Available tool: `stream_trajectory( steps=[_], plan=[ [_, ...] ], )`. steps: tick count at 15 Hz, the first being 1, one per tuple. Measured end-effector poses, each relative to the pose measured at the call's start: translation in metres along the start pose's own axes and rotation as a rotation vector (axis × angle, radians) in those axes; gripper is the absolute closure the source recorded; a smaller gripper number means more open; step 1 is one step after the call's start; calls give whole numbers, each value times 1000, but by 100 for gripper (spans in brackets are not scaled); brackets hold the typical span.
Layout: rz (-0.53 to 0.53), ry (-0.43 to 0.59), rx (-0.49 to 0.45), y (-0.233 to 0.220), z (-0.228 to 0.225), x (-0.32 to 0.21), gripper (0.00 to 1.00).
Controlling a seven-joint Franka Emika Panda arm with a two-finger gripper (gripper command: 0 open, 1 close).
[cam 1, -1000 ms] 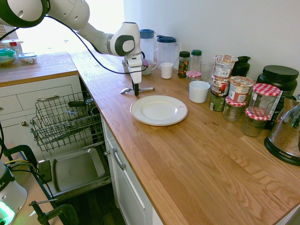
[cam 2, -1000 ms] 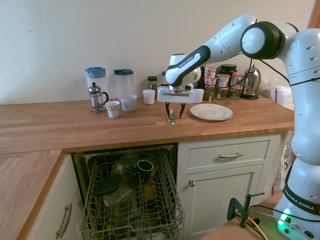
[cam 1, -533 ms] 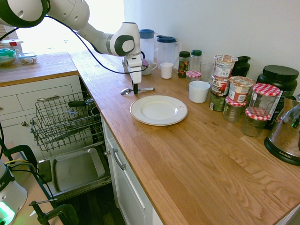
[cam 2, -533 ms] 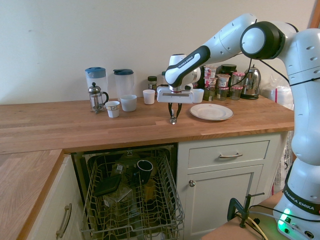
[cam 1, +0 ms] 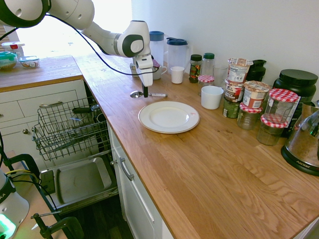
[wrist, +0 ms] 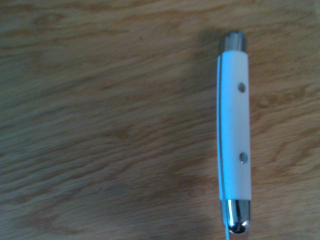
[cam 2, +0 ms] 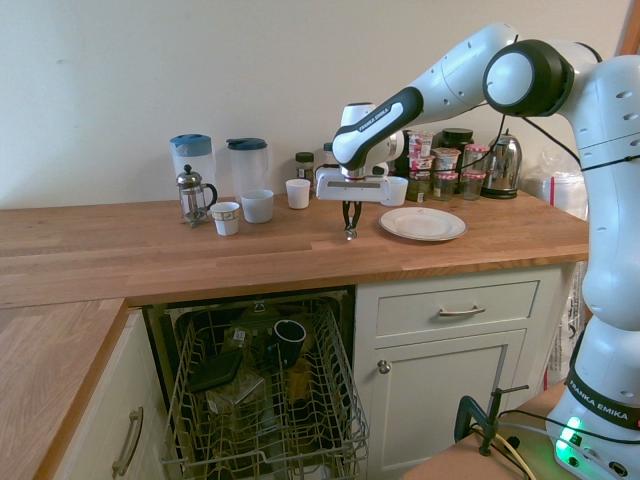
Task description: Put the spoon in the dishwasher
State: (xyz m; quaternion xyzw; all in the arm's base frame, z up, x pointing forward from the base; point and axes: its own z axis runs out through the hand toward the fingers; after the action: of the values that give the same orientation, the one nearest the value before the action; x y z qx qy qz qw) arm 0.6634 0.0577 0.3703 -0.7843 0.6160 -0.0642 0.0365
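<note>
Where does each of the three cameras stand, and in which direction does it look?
First exterior view: stands over the worktop's near end, looks along the worktop toward the window; the arm enters from the picture's left, its tool shut on the spoon.
Second exterior view: stands in the room, faces the cabinets and the open dishwasher; the arm enters from the right.
Wrist view: looks straight down at the wood and the spoon's white handle; no arm shows.
Both exterior views share the white plate.
</note>
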Motion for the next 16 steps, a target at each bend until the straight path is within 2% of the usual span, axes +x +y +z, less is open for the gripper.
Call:
stream_trajectory(
  steps=[3,6,12,15,16],
  plan=[
    [-34,13,28,26,-42,-11,100],
    [-119,36,32,66,-67,-53,100],
    [-240,74,77,156,-79,-184,100],
    [-239,50,162,171,-82,-237,100],
    [-238,49,164,170,-82,-237,100]
  ],
)
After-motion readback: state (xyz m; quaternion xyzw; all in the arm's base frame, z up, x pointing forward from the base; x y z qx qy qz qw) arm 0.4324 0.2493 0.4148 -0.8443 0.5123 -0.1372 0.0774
